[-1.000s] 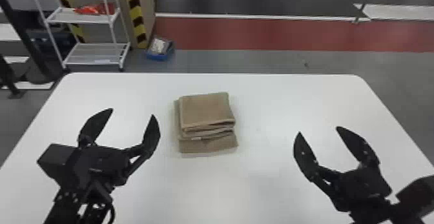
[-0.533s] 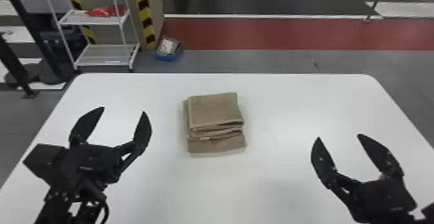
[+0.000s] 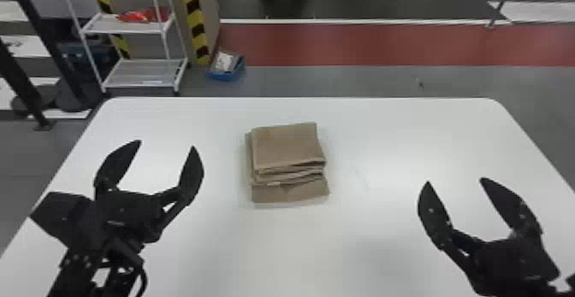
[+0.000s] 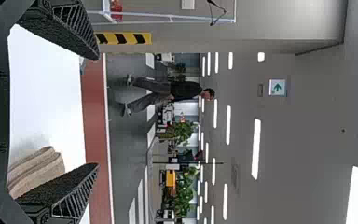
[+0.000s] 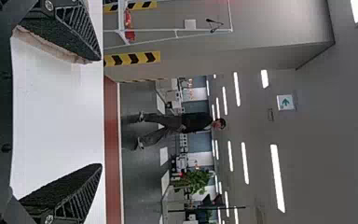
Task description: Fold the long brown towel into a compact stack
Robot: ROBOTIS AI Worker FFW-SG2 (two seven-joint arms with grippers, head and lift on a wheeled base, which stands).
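Brown towel (image 3: 287, 145): folded, layered stack, mid-table toward the far side, slightly longer near-to-far than across. Bottom layer sticks out on the near side, a bit on the left too. White table (image 3: 398, 138) under it. Left gripper (image 3: 166, 144): left of the stack, fingers spread, nothing held, the closer of the two. Right gripper (image 3: 455, 181): right of the stack and nearer the robot, well apart from it, also spread and empty. Folding looks basically done. If the near edge needs squaring, left arm has the shorter reach, going rightward; risk is dragging the upper layers askew.
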